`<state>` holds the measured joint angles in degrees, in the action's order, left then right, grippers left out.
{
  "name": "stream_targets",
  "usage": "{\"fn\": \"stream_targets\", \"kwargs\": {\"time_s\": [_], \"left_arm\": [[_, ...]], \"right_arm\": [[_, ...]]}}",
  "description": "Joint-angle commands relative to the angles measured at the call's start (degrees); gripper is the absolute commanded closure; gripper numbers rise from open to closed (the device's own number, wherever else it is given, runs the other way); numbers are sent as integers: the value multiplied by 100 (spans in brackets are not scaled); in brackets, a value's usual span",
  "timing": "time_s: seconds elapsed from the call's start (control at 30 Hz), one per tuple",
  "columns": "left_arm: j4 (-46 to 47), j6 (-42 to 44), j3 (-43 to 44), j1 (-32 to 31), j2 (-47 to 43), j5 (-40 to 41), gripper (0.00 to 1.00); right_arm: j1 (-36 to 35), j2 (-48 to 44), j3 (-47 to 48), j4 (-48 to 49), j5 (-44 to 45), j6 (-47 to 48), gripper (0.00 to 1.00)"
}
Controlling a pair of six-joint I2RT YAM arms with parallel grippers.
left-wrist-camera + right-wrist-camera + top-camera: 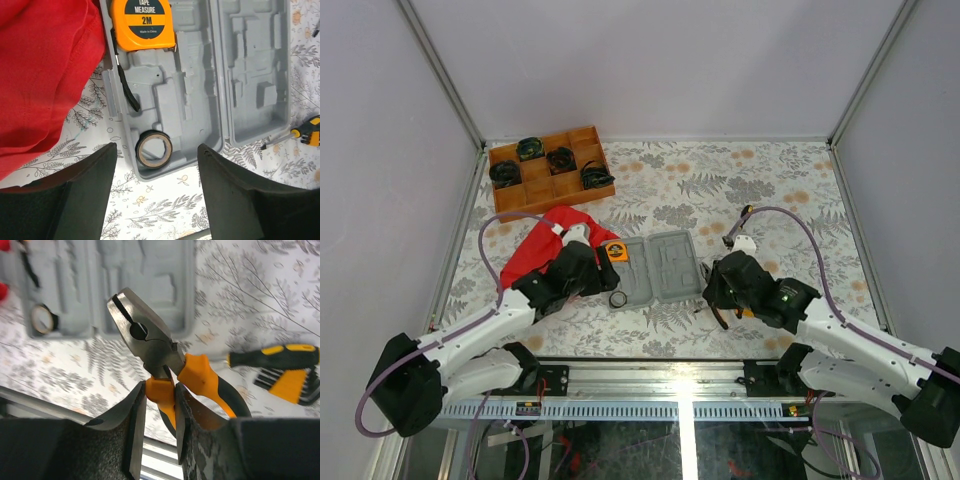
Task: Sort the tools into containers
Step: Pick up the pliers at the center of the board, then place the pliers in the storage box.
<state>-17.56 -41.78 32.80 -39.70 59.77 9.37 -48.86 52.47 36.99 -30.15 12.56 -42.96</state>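
The right gripper [159, 405] is clamped on one orange handle of the pliers [150, 347], holding them above the counter near its front edge, just right of the open grey tool case [655, 268]. The left gripper [155, 150] hangs spread wide over the case's left half, where a tape measure [142, 22] and a tape roll [154, 134] sit.
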Motion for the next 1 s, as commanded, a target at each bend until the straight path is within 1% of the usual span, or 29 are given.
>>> {"fn": "stream_targets", "kwargs": {"time_s": [0.0, 0.1, 0.3, 0.47, 0.57, 0.7, 0.83, 0.97], "left_arm": [[205, 105, 156, -79, -169, -217, 35], [414, 49, 193, -244, -180, -399, 34], [929, -54, 329, -856, -208, -577, 34], [1845, 53, 39, -1448, -674, -426, 33], [2107, 89, -63, -1554, -754, -486, 33], [2391, 125, -128, -1612, -628, -694, 33], [2432, 135, -116, -1649, -345, -670, 33], [2460, 118, -142, -1668, -183, -618, 35]], "right_arm": [[-51, -159, 224, 1303, 233, -621, 100], [-52, -97, 192, 1872, 230, -1094, 100], [-51, 226, 130, 2954, 85, -1804, 100], [-49, 597, 171, 3654, -285, -2128, 100], [-39, 826, 295, 3865, -611, -2210, 100], [-45, 1023, 208, 4385, -1045, -2471, 100], [-45, 1173, 203, 4696, -1471, -2633, 100], [-48, 1183, 131, 4900, -1663, -2812, 100]]}}
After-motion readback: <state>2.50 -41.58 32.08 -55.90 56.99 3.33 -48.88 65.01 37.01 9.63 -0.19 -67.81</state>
